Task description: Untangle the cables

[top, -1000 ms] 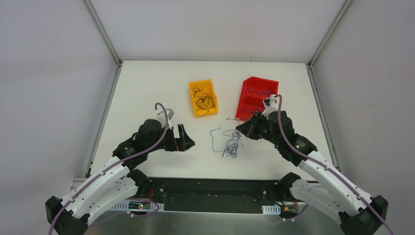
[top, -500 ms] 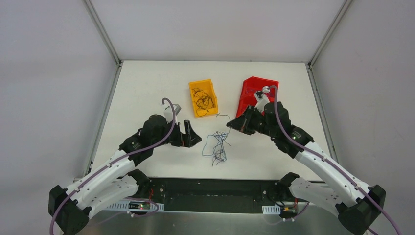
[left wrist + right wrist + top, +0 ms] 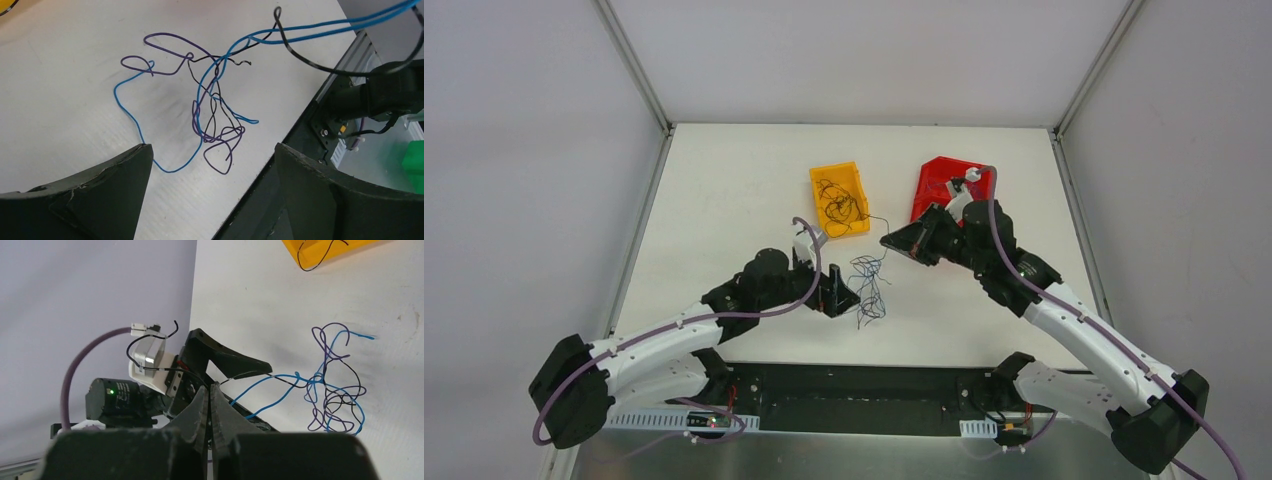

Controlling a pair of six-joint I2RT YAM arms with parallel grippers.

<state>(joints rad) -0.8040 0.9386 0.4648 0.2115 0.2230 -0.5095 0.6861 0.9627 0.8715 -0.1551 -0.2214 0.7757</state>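
Curls of thin blue, purple and black cables point(image 3: 198, 100) trail from clamped right fingers point(image 3: 197, 410); left fingers point(image 3: 100, 195) apart.

White links point(image 3: 654, 348), bulky black joints point(image 3: 759, 275), thick purple cables point(image 3: 66, 390) along the outside, black wedge-shaped fingers point(image 3: 100, 200), small green light point(image 3: 111, 391)

Two bins on the desk point(image 3: 724, 200): one yellow bin point(image 3: 837, 170), one red bin point(image 3: 934, 185). One tangle of cables point(image 3: 867, 285). Two arms: left arm point(image 3: 669, 336), right arm point(image 3: 1079, 330).
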